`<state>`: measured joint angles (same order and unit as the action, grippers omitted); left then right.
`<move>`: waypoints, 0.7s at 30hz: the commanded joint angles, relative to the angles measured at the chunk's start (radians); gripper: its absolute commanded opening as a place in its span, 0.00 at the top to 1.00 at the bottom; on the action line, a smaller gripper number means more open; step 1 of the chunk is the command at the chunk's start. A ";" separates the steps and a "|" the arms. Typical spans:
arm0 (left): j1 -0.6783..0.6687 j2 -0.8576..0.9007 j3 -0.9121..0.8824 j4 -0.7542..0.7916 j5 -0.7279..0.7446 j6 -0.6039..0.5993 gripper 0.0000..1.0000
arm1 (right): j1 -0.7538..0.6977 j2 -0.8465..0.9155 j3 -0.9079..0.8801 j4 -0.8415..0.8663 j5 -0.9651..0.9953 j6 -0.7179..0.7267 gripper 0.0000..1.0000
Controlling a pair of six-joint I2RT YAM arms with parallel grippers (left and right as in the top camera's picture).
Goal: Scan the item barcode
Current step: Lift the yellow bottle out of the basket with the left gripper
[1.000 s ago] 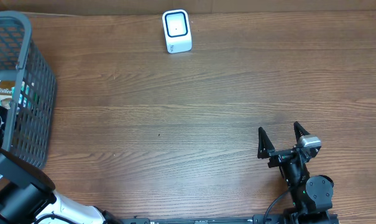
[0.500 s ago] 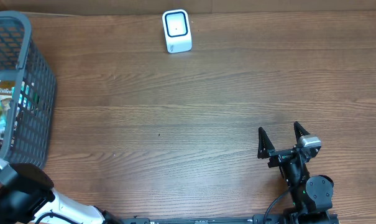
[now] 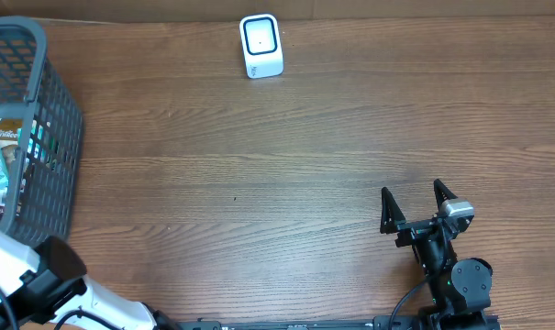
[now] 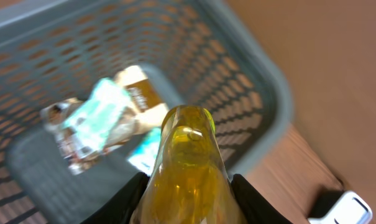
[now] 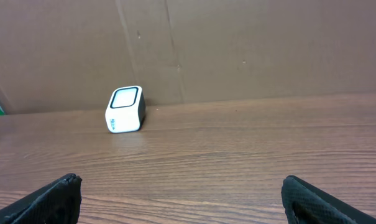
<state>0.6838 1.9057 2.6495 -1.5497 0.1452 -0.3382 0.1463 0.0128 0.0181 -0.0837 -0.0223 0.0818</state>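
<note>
The item, a yellow translucent bottle (image 4: 188, 168), fills the lower middle of the left wrist view. My left gripper (image 4: 188, 190) is shut on it, a black finger against each side, and holds it above the grey mesh basket (image 4: 262, 68). In the overhead view only the left arm (image 3: 34, 275) shows at the bottom left corner; the bottle is out of sight there. The white barcode scanner (image 3: 260, 46) stands at the far edge of the table, window up, also seen from the right wrist as the scanner (image 5: 124, 110). My right gripper (image 3: 411, 191) rests open near the front right, nothing between its fingers.
The basket (image 3: 38, 55) stands at the left edge and holds several packets (image 4: 94, 118). A brown cardboard wall (image 5: 237, 50) backs the table behind the scanner. Bare wood table (image 3: 286, 174) lies between the basket, the scanner and the right arm.
The left arm has risen, out of the basket, carrying the yellow bottle out of the overhead view. The right arm has not moved.
</note>
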 commanded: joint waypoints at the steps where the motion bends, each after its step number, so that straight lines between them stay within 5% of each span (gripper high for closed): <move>1: -0.084 -0.057 0.060 0.006 0.000 0.021 0.77 | 0.002 -0.010 -0.010 0.002 -0.005 0.000 0.00; 21: -0.649 -0.146 0.220 -0.024 -0.146 0.054 0.78 | 0.002 -0.010 -0.010 0.002 -0.005 0.000 0.00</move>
<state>0.1040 1.7733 2.8548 -1.5696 0.0601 -0.3069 0.1463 0.0128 0.0181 -0.0841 -0.0223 0.0818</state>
